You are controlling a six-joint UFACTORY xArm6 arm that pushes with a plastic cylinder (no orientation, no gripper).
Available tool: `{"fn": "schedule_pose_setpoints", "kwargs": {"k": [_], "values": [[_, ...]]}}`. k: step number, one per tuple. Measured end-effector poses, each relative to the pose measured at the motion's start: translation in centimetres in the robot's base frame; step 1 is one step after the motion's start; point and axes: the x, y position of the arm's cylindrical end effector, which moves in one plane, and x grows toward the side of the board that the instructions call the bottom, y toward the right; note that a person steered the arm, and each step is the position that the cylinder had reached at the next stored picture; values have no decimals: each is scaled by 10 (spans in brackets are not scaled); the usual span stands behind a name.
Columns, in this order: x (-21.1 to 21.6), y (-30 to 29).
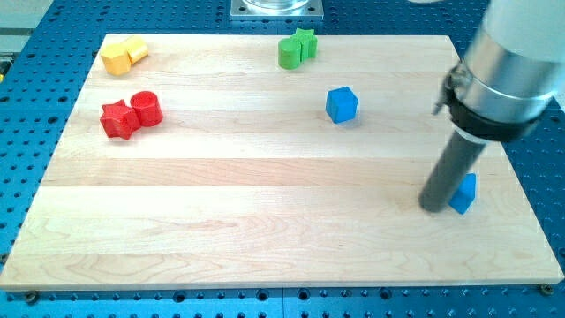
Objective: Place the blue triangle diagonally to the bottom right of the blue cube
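Pale wooden board (pixel 265 212) of glued planks, lying on a blue perforated bench (pixel 53 305) dotted with rows of holes. Grey metal mount (pixel 276 8) at the top centre edge. No readable writing or labels anywhere.

Blue cube (pixel 342 104) right of centre, upper half of the frame. Blue triangle (pixel 464 193) at lower right, diagonally below and right of the cube, well apart from it. Dark rod descending from a silver cylinder at upper right, with my tip (pixel 434 208) touching or just beside the triangle's left side, partly covering it. No pincer on this arm, so nothing held.

Green blocks (pixel 296 49), two touching, near the top centre. Yellow blocks (pixel 123 55), two touching, at upper left. Red star (pixel 117 120) beside a red cylinder (pixel 146 108) at left.
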Motion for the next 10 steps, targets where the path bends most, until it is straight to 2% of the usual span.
{"fn": "schedule_pose_setpoints", "kwargs": {"k": [1, 3, 4, 6, 7, 8, 9, 10], "values": [[-30, 19], [13, 57], [-12, 48], [28, 101], [17, 143], [68, 122], [66, 65], [50, 96]]}}
